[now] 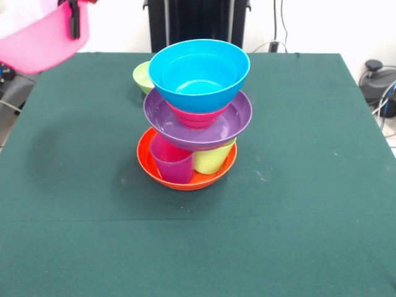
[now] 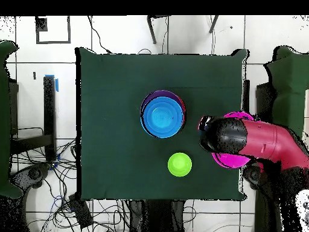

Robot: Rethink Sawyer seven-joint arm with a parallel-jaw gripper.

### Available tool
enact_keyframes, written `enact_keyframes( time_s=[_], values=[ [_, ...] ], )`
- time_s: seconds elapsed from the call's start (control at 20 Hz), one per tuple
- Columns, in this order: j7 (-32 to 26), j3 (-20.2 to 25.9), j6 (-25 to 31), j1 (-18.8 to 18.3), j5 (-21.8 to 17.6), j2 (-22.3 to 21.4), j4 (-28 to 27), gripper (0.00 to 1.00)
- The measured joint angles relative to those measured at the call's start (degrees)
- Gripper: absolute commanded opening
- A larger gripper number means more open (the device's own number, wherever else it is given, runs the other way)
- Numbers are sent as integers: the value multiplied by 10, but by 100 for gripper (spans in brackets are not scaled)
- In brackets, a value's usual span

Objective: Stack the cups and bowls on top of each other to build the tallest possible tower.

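We see the tower (image 1: 195, 117) standing near the middle of the worktop (image 1: 297, 204). Its lowest bowl (image 1: 185, 181) sits on the worktop and holds two cups (image 1: 173, 162) side by side. A wide bowl (image 1: 235, 120) rests on those cups, a smaller bowl (image 1: 195, 116) sits in it, and a deep bowl (image 1: 199, 73) lies on top. In the front view, a small bowl (image 1: 142, 76) stands alone just behind the tower, to its left. A large bowl (image 1: 40, 40), held by the claw (image 1: 74, 18), hangs above the worktop's left edge, well apart from the tower.
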Motion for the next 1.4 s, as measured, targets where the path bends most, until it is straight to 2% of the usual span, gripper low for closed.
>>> enact_keyframes(
  time_s=[0.25, 0.65, 1.05, 1.4],
  values=[
    [0, 0, 38, 22, 18, -29, -5, 0],
    [0, -3, 112, 77, 61, -68, -23, 0],
    [7, -17, 114, 126, 68, -65, -39, 0],
    [64, -49, 104, 195, 68, -35, -57, 0]
  ],
)
